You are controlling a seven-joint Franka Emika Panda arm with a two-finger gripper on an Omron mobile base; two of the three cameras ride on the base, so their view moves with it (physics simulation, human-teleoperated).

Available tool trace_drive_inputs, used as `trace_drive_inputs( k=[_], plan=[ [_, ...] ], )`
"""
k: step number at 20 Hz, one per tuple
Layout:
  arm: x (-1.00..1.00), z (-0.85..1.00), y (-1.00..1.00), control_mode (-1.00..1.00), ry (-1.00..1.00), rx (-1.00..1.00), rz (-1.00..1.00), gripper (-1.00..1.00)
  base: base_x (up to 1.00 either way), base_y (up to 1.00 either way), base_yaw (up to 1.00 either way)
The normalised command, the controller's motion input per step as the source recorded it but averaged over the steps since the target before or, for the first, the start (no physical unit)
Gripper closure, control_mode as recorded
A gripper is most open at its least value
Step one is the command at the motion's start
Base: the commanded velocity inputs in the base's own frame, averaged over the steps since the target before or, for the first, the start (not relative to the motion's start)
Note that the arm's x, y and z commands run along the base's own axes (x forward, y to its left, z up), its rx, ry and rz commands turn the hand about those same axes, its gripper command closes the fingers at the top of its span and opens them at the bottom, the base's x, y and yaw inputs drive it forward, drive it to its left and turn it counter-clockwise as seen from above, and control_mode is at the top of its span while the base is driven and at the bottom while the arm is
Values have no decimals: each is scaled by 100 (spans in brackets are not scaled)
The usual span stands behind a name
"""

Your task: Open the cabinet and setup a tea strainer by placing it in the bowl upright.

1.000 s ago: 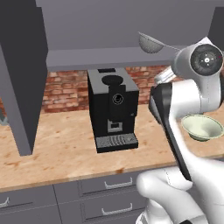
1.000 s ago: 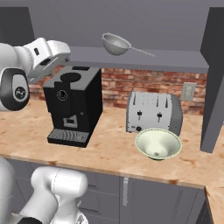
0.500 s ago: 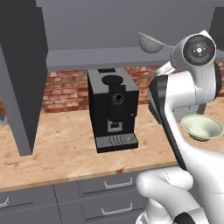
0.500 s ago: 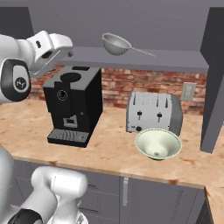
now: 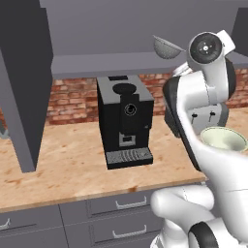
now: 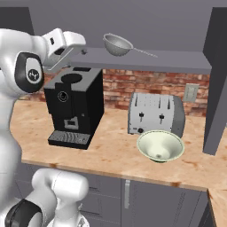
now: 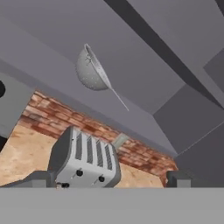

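With the jaws spread wide and holding nothing, the gripper (image 6: 82, 52) sits in the upper left of the right base view, level with the floor of the open cabinet (image 6: 146, 60) and left of the tea strainer (image 6: 118, 45) resting there at top centre. We judge the door-opening step done and the reach for the strainer in hand. Next we need to close on its wire handle, then carry it down to the bowl (image 6: 160, 146) at lower right, before the toaster (image 6: 155, 113).

Red brick wall (image 6: 122, 84) behind wooden counter (image 6: 111, 150), grey drawers (image 5: 121, 206) below.
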Motion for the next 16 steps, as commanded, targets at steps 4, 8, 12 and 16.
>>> trace_drive_inputs(
  k=[4, 8, 12, 16],
  plan=[
    [45, 2, -15, -100, 0, 3, -1, -100, 0, 0, 0],
    [45, 0, -5, -100, 0, 2, 0, -100, 0, 0, 0],
    [51, 0, -7, -100, 0, 0, 0, -100, 0, 0, 0],
    [51, 0, -8, -100, 0, 0, 0, -100, 0, 0, 0]
  ],
)
